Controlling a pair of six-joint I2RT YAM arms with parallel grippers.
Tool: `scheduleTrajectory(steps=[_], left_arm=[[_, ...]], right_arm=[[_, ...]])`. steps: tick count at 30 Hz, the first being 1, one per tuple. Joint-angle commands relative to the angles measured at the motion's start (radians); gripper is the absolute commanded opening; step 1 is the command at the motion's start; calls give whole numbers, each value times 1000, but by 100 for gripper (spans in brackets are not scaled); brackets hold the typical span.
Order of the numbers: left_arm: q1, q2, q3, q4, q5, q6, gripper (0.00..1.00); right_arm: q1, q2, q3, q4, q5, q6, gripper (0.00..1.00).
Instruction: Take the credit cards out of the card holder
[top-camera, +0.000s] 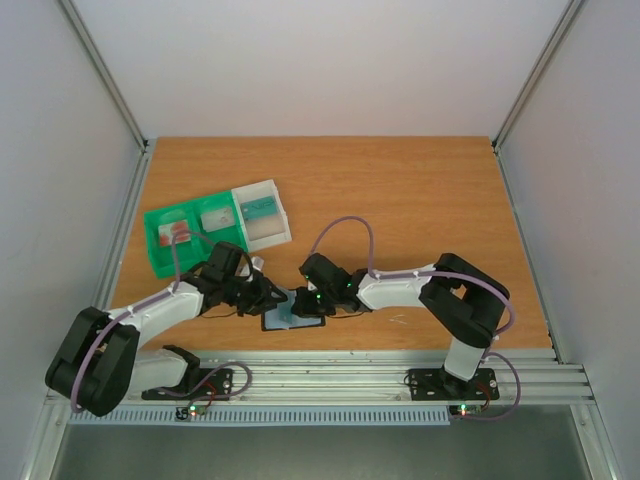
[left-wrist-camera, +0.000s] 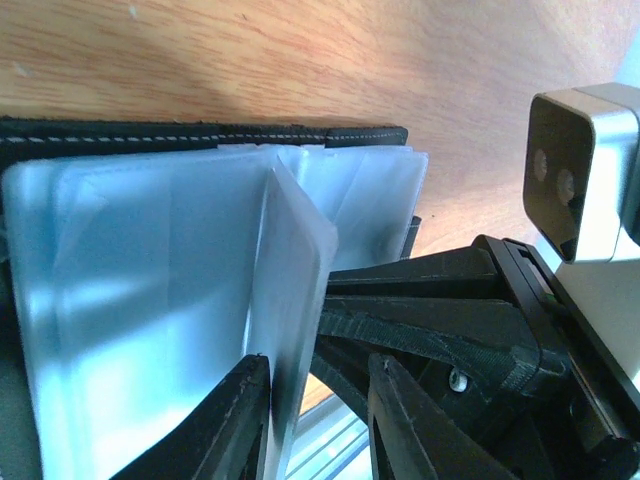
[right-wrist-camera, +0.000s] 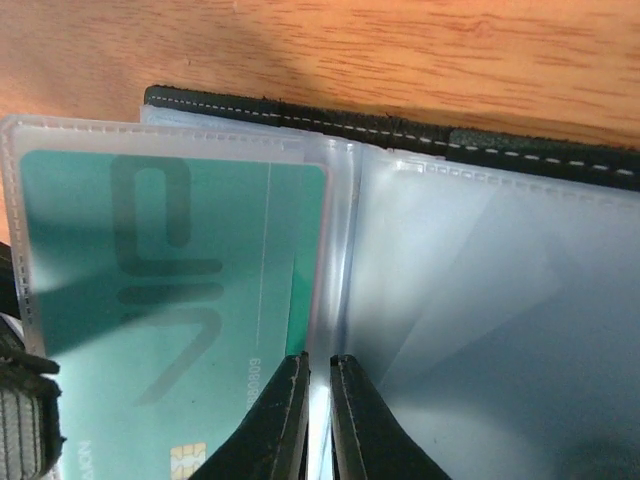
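The black card holder (top-camera: 296, 318) lies open at the table's near edge between both arms, its pale blue-grey plastic pockets (left-wrist-camera: 150, 300) fanned up. A teal credit card (right-wrist-camera: 170, 320) sits inside the left clear pocket in the right wrist view. My right gripper (right-wrist-camera: 319, 357) is slightly open at the upright edge of a pocket leaf (right-wrist-camera: 335, 250) next to that card; in the top view it (top-camera: 302, 300) reaches in from the right. My left gripper (left-wrist-camera: 320, 362) is open around another upright leaf (left-wrist-camera: 295, 290), which touches only its left finger (left-wrist-camera: 235, 420). It also shows in the top view (top-camera: 274, 297).
A green compartment tray (top-camera: 158, 252) stands at the back left with whitish red-blotched cards (top-camera: 178, 232) in it. A clear-white plastic box (top-camera: 270, 232) with a teal card (top-camera: 258, 208) adjoins it. The metal rail (top-camera: 350, 375) runs in front of the holder's near side.
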Motion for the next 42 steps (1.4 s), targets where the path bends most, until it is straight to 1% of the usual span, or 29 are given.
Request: scheduleTrajectory(steps=[1, 8, 15, 22, 26, 29, 35, 42], left_arm=[[-28, 6, 36, 55, 6, -21, 29], [-58, 18, 51, 67, -21, -37, 29], [-66, 41, 63, 85, -28, -46, 30], [-129, 110, 96, 124, -38, -59, 30], [-140, 133, 107, 136, -40, -61, 30], [-139, 129, 112, 121, -54, -50, 31], [-138, 134, 136, 21, -141, 12, 31], [-127, 162, 110, 40, -174, 22, 30]], right_arm=[[-3, -42, -19, 20, 9, -16, 10], [-9, -97, -48, 17, 31, -20, 11], [-17, -209, -100, -76, 143, -25, 13], [-19, -318, -126, -143, 240, -28, 14], [-19, -353, -133, -166, 265, -26, 14], [-19, -365, -133, -169, 267, -25, 14], [-19, -334, -112, -152, 220, -33, 14], [-19, -259, -67, -156, 179, -49, 14]])
